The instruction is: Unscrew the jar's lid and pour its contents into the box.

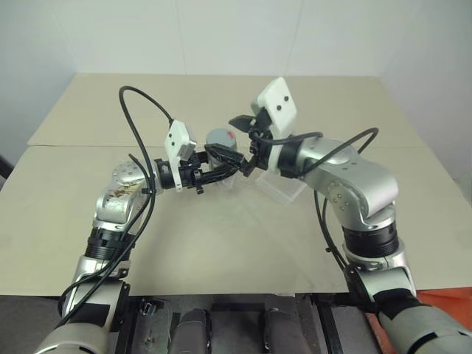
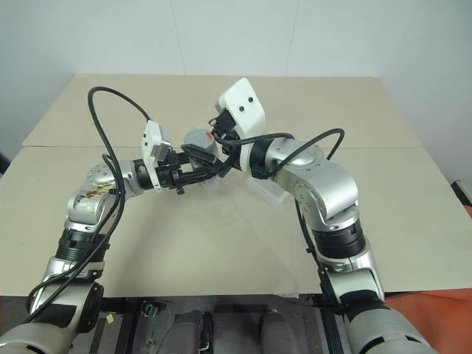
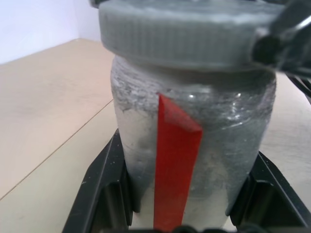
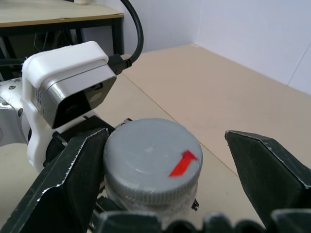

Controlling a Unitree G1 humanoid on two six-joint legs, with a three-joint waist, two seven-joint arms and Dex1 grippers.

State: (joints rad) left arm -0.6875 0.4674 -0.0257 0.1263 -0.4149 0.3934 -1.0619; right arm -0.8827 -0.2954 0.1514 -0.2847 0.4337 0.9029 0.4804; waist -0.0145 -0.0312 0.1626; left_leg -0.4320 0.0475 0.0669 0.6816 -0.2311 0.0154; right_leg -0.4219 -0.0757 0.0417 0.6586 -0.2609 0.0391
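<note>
Beige tabletop (image 1: 221,243) against a plain white wall, and everything that matters sits in the upper middle of the head views.

Left eye view: the left gripper (image 1: 225,166) reaches in from the left of the frame with its fingers closed on the jar (image 1: 221,147), holding it up off the table, lid (image 1: 220,137) on top. The right gripper (image 1: 247,144) comes in from the right, just beside the lid, jaws spread wide with nothing in them. The clear box (image 1: 284,190) sits on the table right of centre, partly tucked under the right forearm.

Right eye view: same story, jar between the two wrists, box peeking out below the right arm.

Left wrist view: the jar fills the frame, standing upright between the two black fingers (image 3: 104,194), red stripe (image 3: 175,165) running top to bottom, so its long axis is vertical. Lid is on, and a bit of the other gripper's finger shows at the lid's rim in the upper right.

Right wrist view: this is the one that counts. The lid sits bottom centre, between the two open fingers (image 4: 73,174), but not centred: the finger on the left of the frame looks to be touching or nearly touching the rim, while the one on the right stands well apart.

So I'd say the lid is already inside the jaws and the right gripper is the one to close and twist. I can't see the contents through the jar wall.
</note>
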